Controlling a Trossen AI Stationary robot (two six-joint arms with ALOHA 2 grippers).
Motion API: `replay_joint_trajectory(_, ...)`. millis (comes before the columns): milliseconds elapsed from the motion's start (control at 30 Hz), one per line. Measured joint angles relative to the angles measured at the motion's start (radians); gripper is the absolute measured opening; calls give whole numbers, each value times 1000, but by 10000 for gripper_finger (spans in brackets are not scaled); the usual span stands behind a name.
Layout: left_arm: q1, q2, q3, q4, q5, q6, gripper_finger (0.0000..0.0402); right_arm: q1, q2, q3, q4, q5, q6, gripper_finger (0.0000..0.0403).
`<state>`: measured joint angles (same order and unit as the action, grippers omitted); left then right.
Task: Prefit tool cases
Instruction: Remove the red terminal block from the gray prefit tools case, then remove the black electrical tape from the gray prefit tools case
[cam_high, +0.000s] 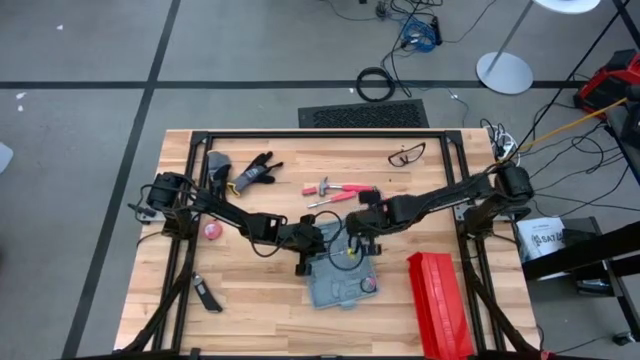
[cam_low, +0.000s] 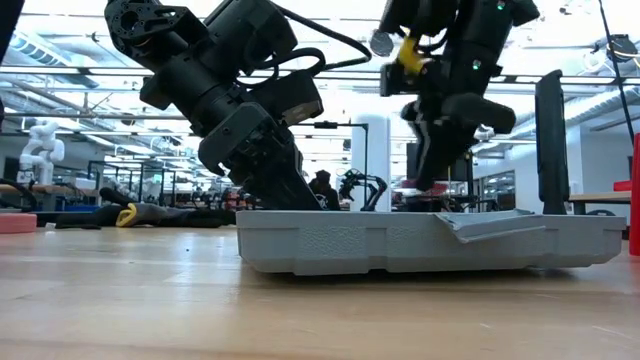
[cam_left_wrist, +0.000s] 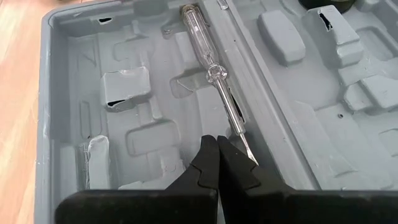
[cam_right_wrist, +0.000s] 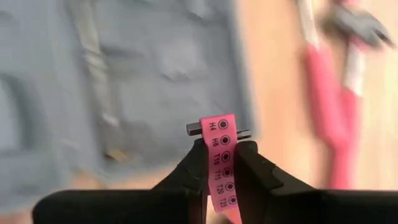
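Tool case (cam_high: 342, 280) lies open, flat on worktop (cam_high: 250, 320) near front edge, between arms; stiff moulded plastic, light, likely to slide if pushed, best held by rim. Left tool (cam_left_wrist: 217, 149) closed, empty, over clear-handled screwdriver (cam_left_wrist: 214, 74) in slot. Right tool (cam_right_wrist: 219, 163) above case, gripping pink bit holder (cam_right_wrist: 219, 155). Pink hammer (cam_high: 335, 190) beyond
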<state>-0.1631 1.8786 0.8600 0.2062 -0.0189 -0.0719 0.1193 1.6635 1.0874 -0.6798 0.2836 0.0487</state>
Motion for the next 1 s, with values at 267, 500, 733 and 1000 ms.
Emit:
replay_joint_trajectory(267, -1, 0, 0, 0, 0, 0, 0, -108, -48, -86, 0, 26, 146, 111)
replay_joint_trajectory(500, -3, 0, -1, 2, -1, 0, 0, -141, -69, -92, 14, 26, 175, 205)
replay_joint_trajectory(733, -3, -29, 0, 13, 0, -25, 0, -82, -132, -92, 10, 21, 202, 188)
replay_joint_trajectory(1000, 3, -115, -3, 8, -14, -24, 0, 42, -140, -91, -36, 16, 276, 144)
